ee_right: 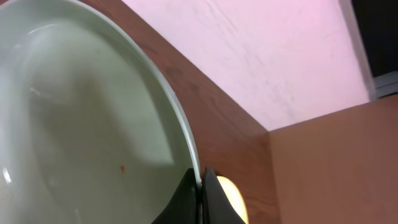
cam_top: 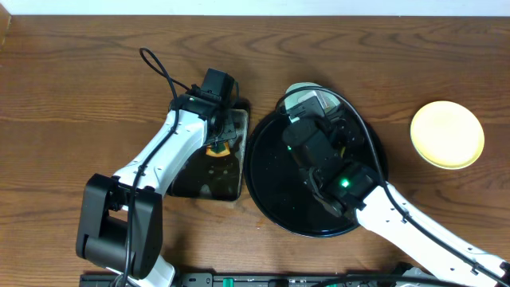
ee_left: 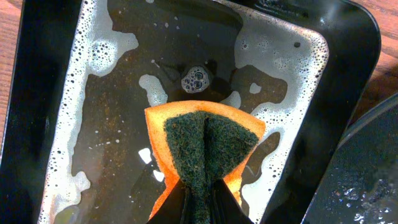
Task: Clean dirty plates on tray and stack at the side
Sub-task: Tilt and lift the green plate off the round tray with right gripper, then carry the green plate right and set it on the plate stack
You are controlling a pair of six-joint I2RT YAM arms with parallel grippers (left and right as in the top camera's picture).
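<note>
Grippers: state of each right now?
Left gripper: closed on the sponge over the soapy pan.
Right gripper: closed on the mint plate at its rim.

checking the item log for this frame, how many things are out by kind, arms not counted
plates: 2 (pale yellow plate, mint plate)
tray: 1
pan: 1
sponge: 1
total: 5 in view
</note>
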